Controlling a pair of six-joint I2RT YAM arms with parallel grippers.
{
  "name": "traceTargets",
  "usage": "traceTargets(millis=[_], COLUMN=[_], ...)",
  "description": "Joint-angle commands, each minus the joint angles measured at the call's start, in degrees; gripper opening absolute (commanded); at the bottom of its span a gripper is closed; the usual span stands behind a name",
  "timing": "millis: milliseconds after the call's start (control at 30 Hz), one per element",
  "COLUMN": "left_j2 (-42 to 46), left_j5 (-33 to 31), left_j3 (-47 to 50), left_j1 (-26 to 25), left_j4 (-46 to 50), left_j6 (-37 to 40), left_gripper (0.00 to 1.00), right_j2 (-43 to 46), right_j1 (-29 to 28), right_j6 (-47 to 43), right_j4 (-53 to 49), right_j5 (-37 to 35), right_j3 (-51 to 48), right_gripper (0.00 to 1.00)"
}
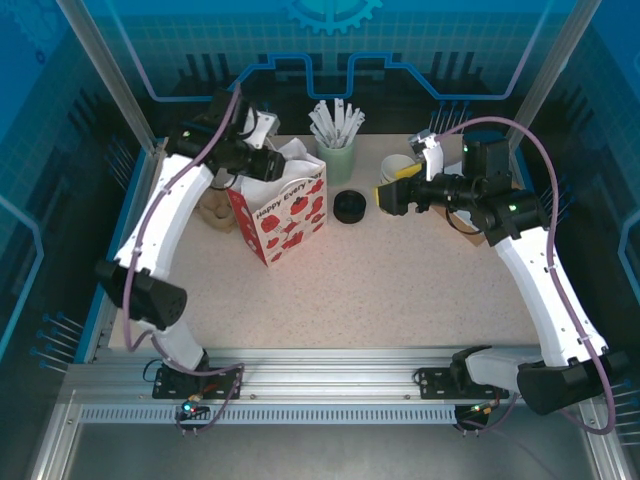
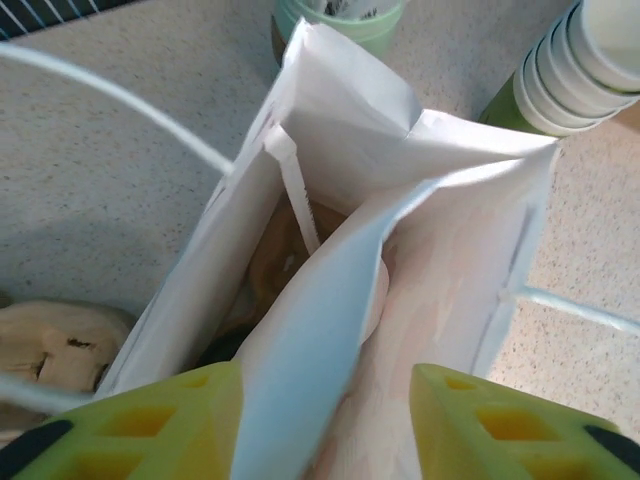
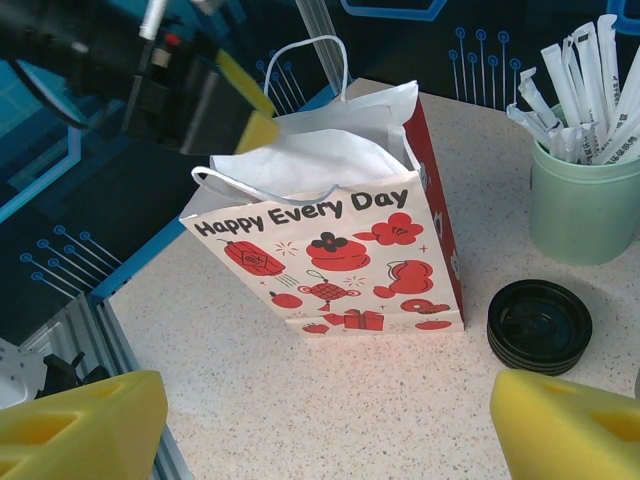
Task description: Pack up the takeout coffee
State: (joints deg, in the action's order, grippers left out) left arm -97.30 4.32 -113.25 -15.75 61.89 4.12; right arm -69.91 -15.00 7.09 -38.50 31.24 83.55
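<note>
Between the left fingers (image 2: pixel 150 420), matt yellow plastic with moulded hollows, the bag (image 2: pixel 350 130) is plain white paper, matt and softly creased. Its handle (image 2: pixel 110 95), beyond them to the left, is smooth white cord, and the cups (image 2: pixel 580 70) beyond to the right are paper with rolled white rims. Ahead of the right fingers (image 3: pixel 80 430), also dull yellow plastic, the bag's printed face is smooth with a faint sheen, the table (image 3: pixel 350 400) is speckled, stone-like and matt, the lids (image 3: pixel 540 325) are slightly glossy black plastic, and the smooth matt mint pot (image 3: pixel 585 205) holds paper-wrapped sticks (image 3: pixel 585 80).
</note>
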Motion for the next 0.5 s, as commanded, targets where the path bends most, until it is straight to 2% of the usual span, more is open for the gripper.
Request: traceTargets(millis=[0,233,467], left_j2=[6.0,5.13,0.35], left_j5=[-0.6,-5.89,-4.5], left_j3=[6.12,9.48,5.8], left_j1=[0.72,3.33,3.96], left_j4=[-4.42,-4.07,-4.23], left_j6=[-1.75,-1.7,-1.66], left_gripper=[0.52,0.54,0.51], right_j2=[0.7,-0.04,0.14], right_j1=[-0.7,-1.07,-1.29], right_j6=[0.13,0.16,-0.04], right_j4=[0.26,0.53,0.11], right_j5=[-0.31,0.22,-0.1], right_j3=[-0.72,-0.69,-0.72], right_gripper=[0.85,0.85,0.85])
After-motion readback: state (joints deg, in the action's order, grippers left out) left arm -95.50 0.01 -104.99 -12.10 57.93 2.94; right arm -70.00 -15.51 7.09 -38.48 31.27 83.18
